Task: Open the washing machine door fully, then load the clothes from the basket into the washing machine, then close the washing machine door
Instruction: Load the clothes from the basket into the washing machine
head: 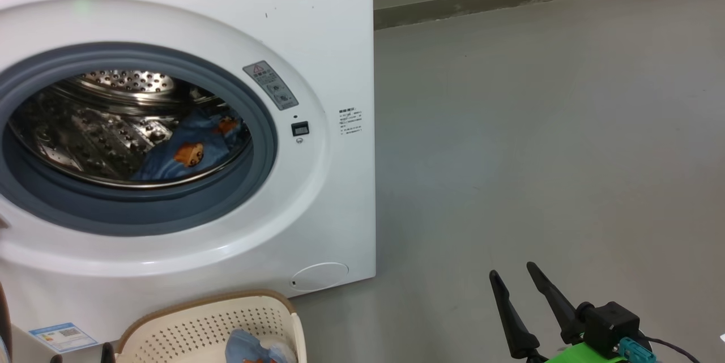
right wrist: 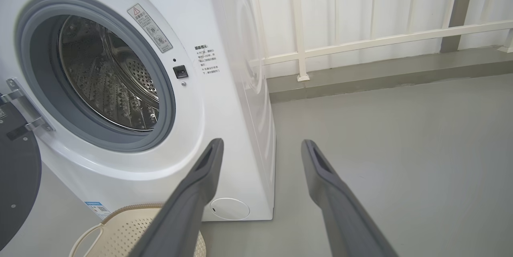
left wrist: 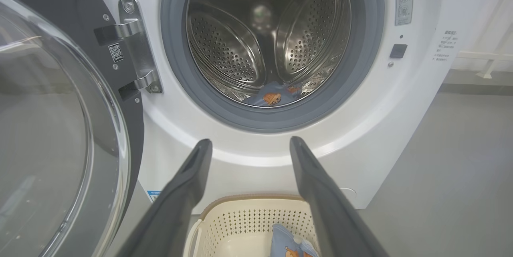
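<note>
I see L gripper (left wrist: 249,141) spread wide by basket (left wrist: 248,209) w/ clothes (left wrist: 286,243); R gripper (right wrist: 261,142) spread too, empty; washing machine door (left wrist: 40,128) open.

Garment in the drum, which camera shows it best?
The head view: the blue garment lies large on the drum floor, its orange bear print clear. The left wrist view shows the garment small and far, low in the opening. The right wrist view looks in slantwise; the gasket mostly hides the drum floor.
</note>
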